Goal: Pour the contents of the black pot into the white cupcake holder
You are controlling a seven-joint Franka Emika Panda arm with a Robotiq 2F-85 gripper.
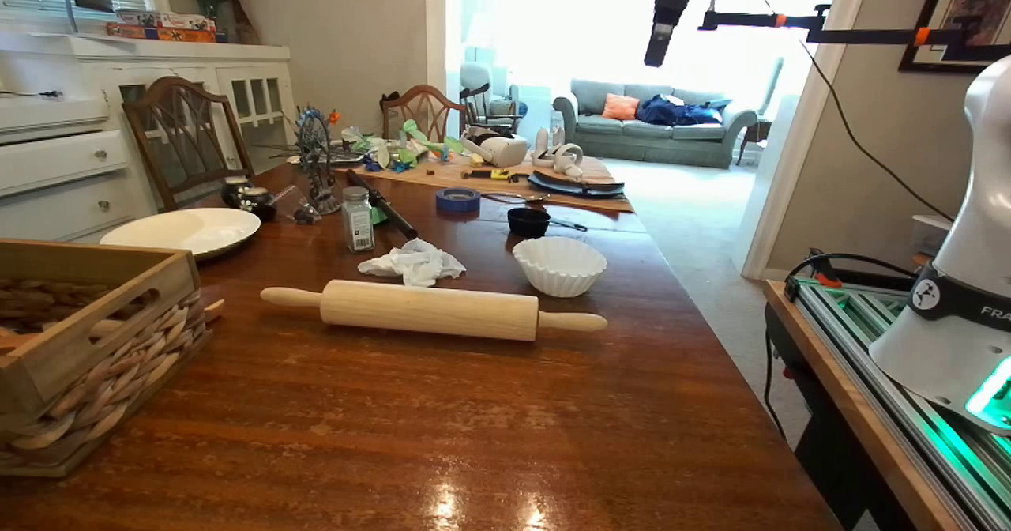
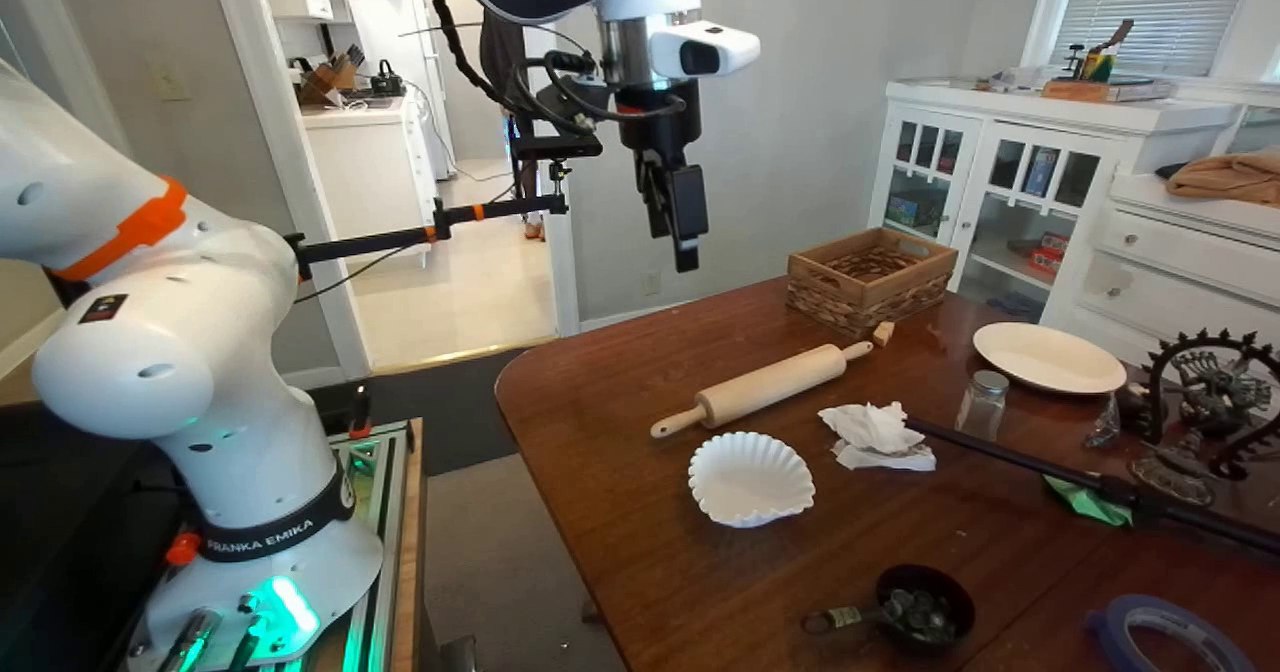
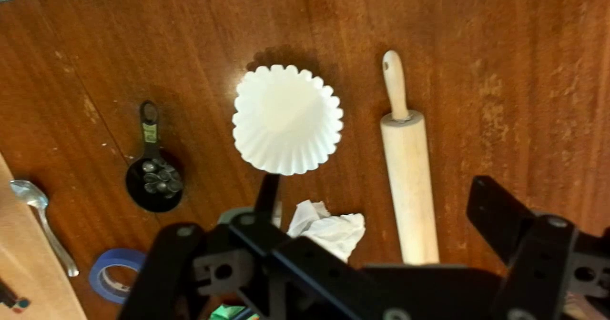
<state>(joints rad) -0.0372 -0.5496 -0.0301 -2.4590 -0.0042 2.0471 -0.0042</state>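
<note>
The black pot [image 2: 938, 576] is a small black cup with a short handle and holds several glassy pebbles. It stands upright on the table in both exterior views [image 1: 528, 223] and at the left of the wrist view [image 3: 135, 183]. The white cupcake holder [image 1: 560, 270] is a ribbed, flared cup between the pot and the rolling pin. It looks empty in an exterior view [image 2: 750, 480] and in the wrist view [image 3: 286, 122]. My gripper [image 2: 672, 242] hangs high above the table, apart from both things. Its fingers are wide apart with nothing between them in the wrist view [image 3: 375, 179].
A wooden rolling pin [image 1: 430, 310] lies beside the cupcake holder. A crumpled tissue [image 2: 878, 435], a glass jar [image 2: 982, 407] and a black rod [image 2: 1020, 462] lie further over. Blue tape [image 3: 112, 277] and a spoon [image 3: 45, 215] are near the pot. A basket [image 2: 865, 297] and white plate [image 2: 1050, 355] stand beyond.
</note>
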